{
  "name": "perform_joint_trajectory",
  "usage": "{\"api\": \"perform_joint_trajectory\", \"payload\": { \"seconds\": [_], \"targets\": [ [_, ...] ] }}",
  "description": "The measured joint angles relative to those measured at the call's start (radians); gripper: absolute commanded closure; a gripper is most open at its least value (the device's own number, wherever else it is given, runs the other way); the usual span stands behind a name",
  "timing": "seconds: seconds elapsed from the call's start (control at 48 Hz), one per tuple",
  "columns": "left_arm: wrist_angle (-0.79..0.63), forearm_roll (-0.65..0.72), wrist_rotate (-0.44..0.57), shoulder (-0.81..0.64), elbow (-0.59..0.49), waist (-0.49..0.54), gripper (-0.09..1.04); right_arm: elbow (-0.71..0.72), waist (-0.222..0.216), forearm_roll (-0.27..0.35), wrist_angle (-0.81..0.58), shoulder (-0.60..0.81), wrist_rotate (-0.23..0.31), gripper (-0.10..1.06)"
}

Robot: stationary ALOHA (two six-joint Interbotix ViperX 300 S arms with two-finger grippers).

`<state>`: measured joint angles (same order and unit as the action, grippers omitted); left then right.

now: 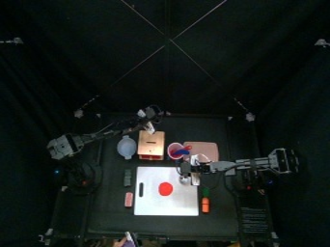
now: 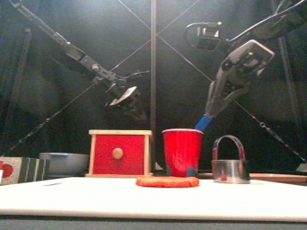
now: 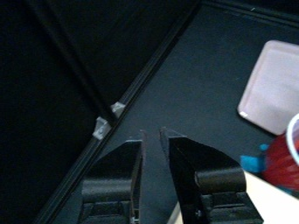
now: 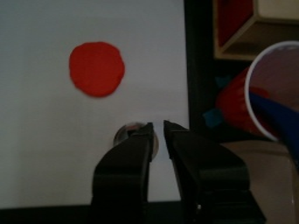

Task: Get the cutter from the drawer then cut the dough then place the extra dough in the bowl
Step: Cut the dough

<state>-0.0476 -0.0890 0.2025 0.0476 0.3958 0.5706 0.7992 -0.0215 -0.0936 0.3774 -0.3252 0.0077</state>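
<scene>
The right tool [image 4: 159,128] hangs with jaws part open, gripping nothing; the metal cutter [image 2: 229,162] stands on the white board [image 1: 147,202] just below its tips, the red dough [image 1: 167,187] farther out ahead. The left tool [image 3: 152,134], likewise part open and empty, hovers behind the wooden box [image 2: 120,153].

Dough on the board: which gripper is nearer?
Right. The right gripper hangs over the white board's right side, beside the dough. The left gripper is high at the back, above and behind the wooden box.
</scene>
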Motion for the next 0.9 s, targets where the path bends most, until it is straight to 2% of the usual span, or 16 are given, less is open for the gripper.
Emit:
{"api": "perform_joint_trajectory", "payload": {
  "seconds": [0.125,0.292,0.458,0.604,0.771,0.896],
  "targets": [
    [0.084,-0.038,0.003,-0.012,0.026,-0.081,0.31,0.020,0.029,0.008,0.041,-0.025,-0.003,0.17],
    [0.201,-0.072,0.006,-0.037,0.081,-0.160,0.31,0.035,0.063,0.008,0.043,0.008,-0.015,0.17],
    [0.368,-0.083,0.000,-0.066,0.186,-0.229,0.31,0.037,0.060,-0.009,0.000,0.071,-0.012,0.17],
    [0.506,-0.135,0.003,-0.098,0.285,-0.288,0.31,0.037,0.057,-0.051,-0.044,0.117,-0.009,0.17],
    [0.680,-0.161,0.009,-0.133,0.403,-0.356,0.31,0.037,0.055,-0.084,-0.066,0.152,-0.003,0.23],
    [0.802,-0.163,0.006,-0.147,0.488,-0.413,0.32,0.037,0.055,-0.089,-0.067,0.156,-0.008,0.40]
  ]
}}
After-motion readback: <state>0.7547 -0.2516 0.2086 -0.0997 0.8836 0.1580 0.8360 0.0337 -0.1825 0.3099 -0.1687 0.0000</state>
